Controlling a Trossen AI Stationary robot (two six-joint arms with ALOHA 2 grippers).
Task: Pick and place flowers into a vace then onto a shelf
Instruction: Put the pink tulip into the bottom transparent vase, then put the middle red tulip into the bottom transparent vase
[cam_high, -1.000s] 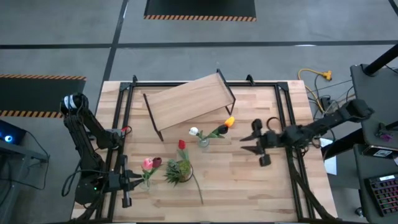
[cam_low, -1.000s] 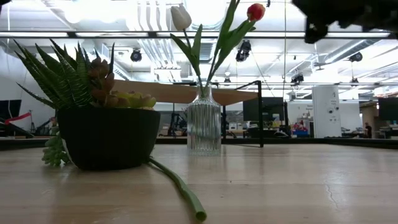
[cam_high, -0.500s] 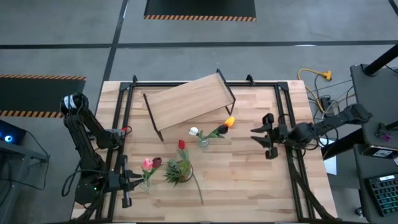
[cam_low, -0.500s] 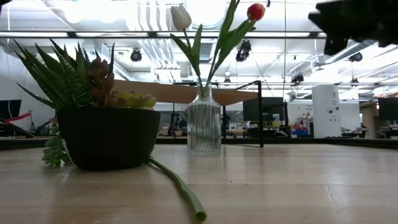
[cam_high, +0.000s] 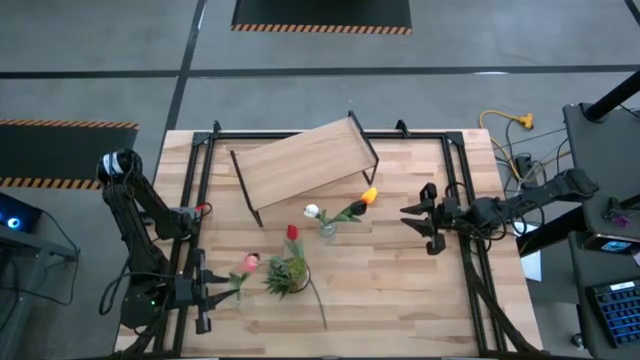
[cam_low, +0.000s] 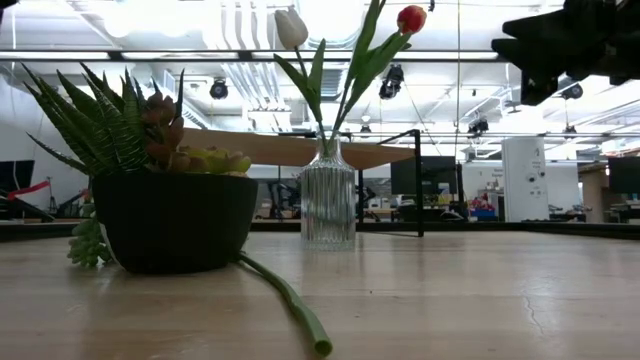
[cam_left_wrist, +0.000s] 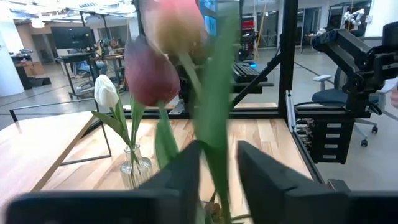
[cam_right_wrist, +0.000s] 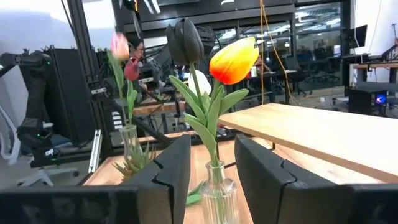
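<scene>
My left gripper (cam_high: 218, 287) is at the table's near left, opening around the stalks of a pink and a dark maroon flower (cam_high: 247, 263). The right wrist view shows those stalks running down into a small glass vase (cam_right_wrist: 129, 144). A second ribbed glass vase (cam_high: 327, 229) holds a white and an orange-yellow flower (cam_right_wrist: 233, 59). My right gripper (cam_high: 412, 226) hangs open in the air to its right, touching nothing. A red flower (cam_high: 292, 232) lies on the table, its stalk (cam_low: 290, 300) beside the plant pot. The shelf (cam_high: 305, 164) stands at the far side. My left gripper has the green stalks (cam_left_wrist: 214, 158) of the pink and maroon flowers loose between its two parting fingers (cam_left_wrist: 186, 177), coming level from the table's left. The heads stand above the fingers, leaning a little. The stalks' lower ends are cut off by the wrist view's edge.
A dark pot with a spiky green tuft plant (cam_high: 286, 275) stands between the two vases. A black metal frame (cam_high: 458, 190) runs around the tabletop. Bare wood lies at the near right (cam_high: 400, 300).
My right gripper has drawn back from the vase toward the table's right edge, turned a little, then kept still. The pink and maroon heads in my left gripper have shifted slightly toward the table's right and are blurred in the left wrist view.
</scene>
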